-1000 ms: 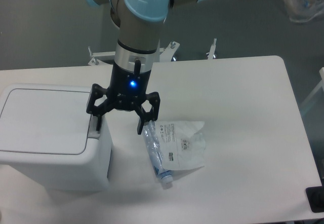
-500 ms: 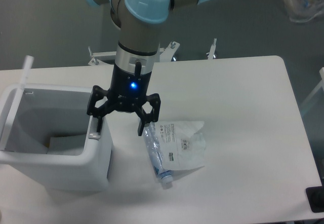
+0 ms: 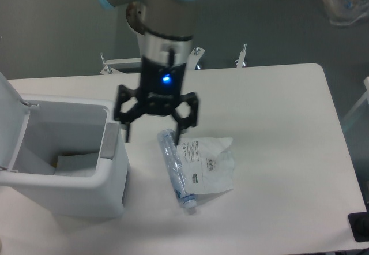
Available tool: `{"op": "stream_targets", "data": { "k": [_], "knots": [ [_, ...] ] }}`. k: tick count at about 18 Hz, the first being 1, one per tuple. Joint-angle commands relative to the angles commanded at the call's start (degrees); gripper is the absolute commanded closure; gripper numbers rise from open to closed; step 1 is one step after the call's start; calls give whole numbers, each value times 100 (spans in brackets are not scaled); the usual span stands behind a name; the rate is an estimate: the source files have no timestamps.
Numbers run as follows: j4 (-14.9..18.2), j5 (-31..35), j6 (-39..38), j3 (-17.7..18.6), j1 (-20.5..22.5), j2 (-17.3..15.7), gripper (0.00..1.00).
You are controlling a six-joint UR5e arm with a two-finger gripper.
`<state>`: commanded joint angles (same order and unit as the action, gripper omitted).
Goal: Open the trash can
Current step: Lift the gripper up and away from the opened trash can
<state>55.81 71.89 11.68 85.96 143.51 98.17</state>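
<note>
The white trash can point(image 3: 109, 194) stands at the table's left front with its lid point(image 3: 11, 122) swung up and back on the far left side. Its inside shows, with a pale flat item at the bottom. The grey push tab point(image 3: 110, 141) sits on the can's right rim. My gripper point(image 3: 154, 129) hangs open just right of that rim, above the table. Its left finger point(image 3: 125, 129) is close beside the tab and its right finger point(image 3: 178, 132) is over the top of the bottle.
A clear blue-tinted bottle point(image 3: 175, 171) lies on the table right of the can, partly on a clear printed plastic bag point(image 3: 210, 164). Metal stands point(image 3: 242, 54) sit behind the table's far edge.
The lid went from shut to fully swung open on the left. My gripper then lifted off the tab and shifted right and slightly up, still open.
</note>
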Motion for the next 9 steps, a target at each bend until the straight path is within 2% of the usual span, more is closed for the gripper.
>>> {"op": "stream_targets", "data": {
  "k": [6,9],
  "knots": [
    [53,729,1677,211,581,26,0],
    [88,783,2346,342,941,35,0]
  ]
}}
